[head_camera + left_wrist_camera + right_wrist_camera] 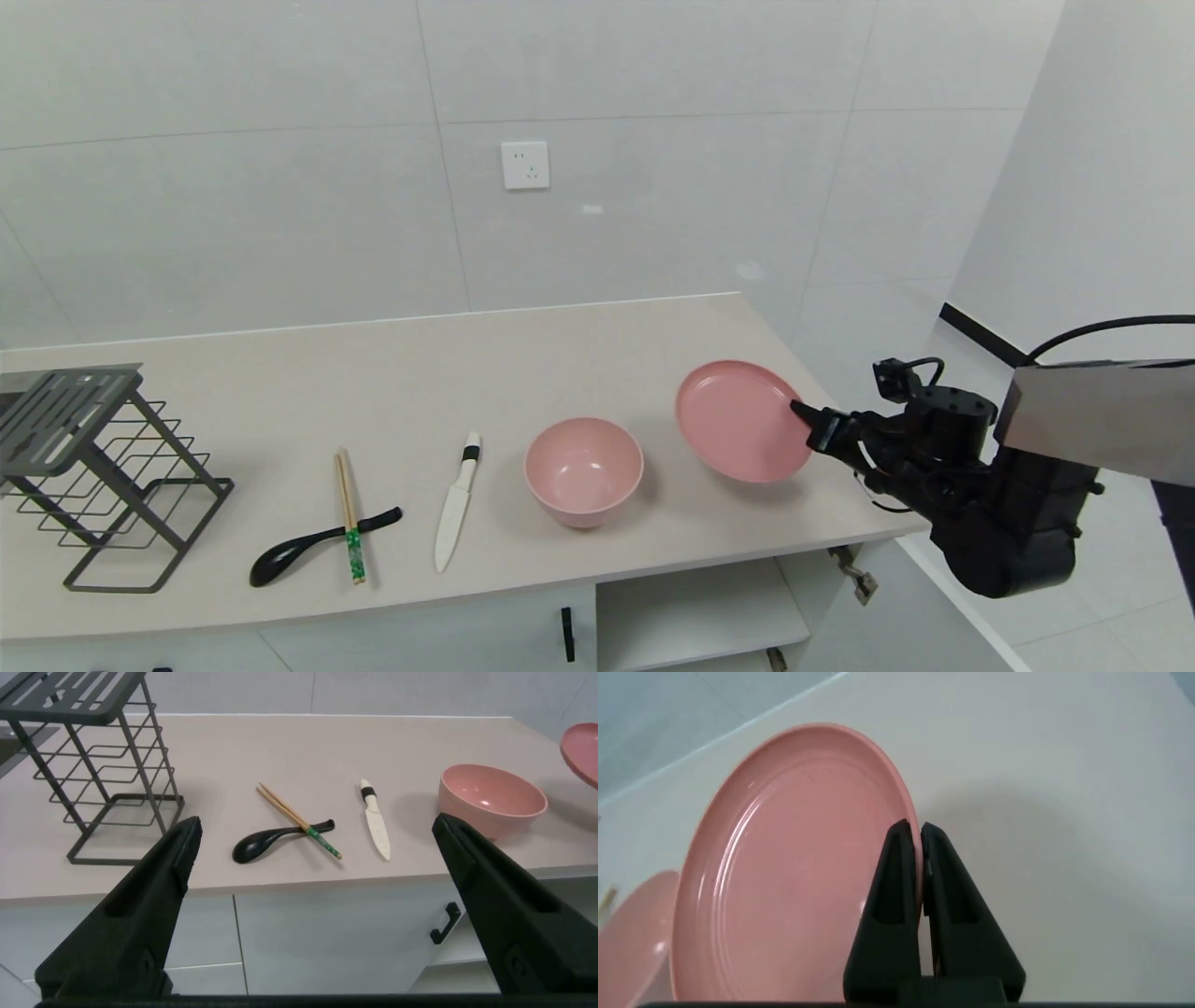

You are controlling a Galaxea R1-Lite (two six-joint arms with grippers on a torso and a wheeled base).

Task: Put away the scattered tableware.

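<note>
My right gripper (pixel 805 415) is shut on the right rim of a pink plate (pixel 739 420), which hangs tilted just above the counter's right end; the wrist view shows the fingers (pixel 898 882) pinching the plate (pixel 785 868) edge. A pink bowl (pixel 583 469) stands upright left of it. Further left lie a white knife with a black band (pixel 457 501), wooden chopsticks (pixel 349 515) and a black spoon (pixel 317 543) crossed under them. My left gripper (pixel 313 910) is open, held off the counter's front edge, facing the spoon (pixel 276 842), chopsticks (pixel 299 819), knife (pixel 376 829) and bowl (pixel 492 798).
A dark wire dish rack (pixel 89 467) stands at the counter's left end, also in the left wrist view (pixel 93 761). Below the counter (pixel 579 364) an open cabinet shelf (pixel 695 607) shows beside a door handle (pixel 567 634). A wall socket (pixel 525 165) sits on the tiled wall.
</note>
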